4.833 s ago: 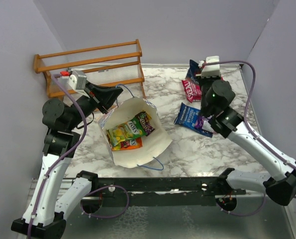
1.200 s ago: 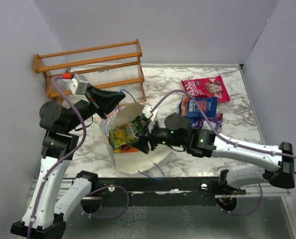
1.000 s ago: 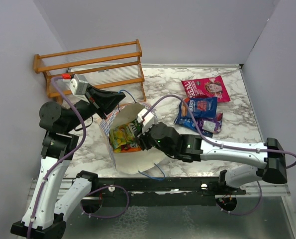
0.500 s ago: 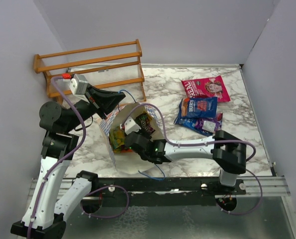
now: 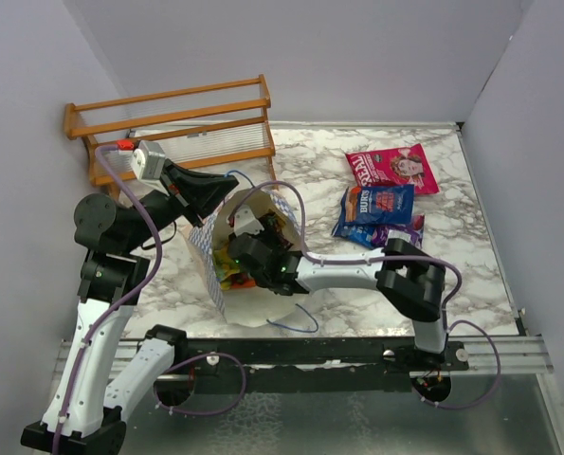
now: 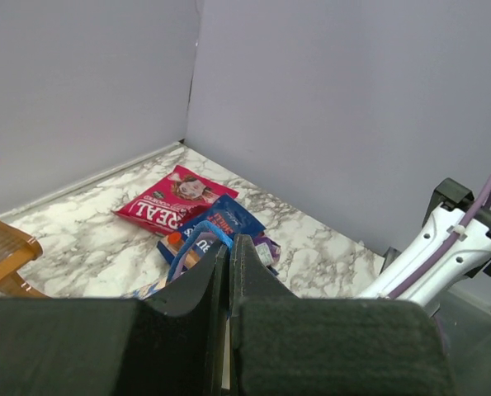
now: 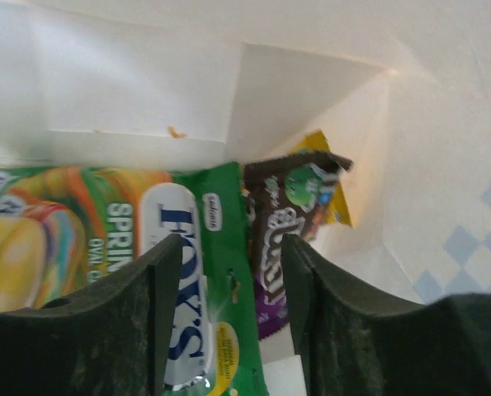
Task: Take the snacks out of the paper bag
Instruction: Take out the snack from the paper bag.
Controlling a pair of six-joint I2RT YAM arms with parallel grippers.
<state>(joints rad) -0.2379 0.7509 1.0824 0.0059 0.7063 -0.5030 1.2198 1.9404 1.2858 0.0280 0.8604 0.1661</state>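
Observation:
The paper bag lies open on its side at the table's left-centre. My left gripper is shut on its blue cord handle. In the left wrist view, those jaws are pressed together with the blue cord handle between them. My right gripper is deep inside the bag and open. Between its fingers lie a green candy pack and a brown-purple pack; neither is pinched. A pink packet, a blue packet and a purple packet lie outside on the marble.
A wooden rack stands at the back left, just behind the bag. Grey walls close in the table on three sides. My right arm stretches across the table's middle into the bag's mouth.
My right gripper has pushed further left and deeper into the bag, and its jaws have spread wider. The left gripper and the three packets outside have not moved.

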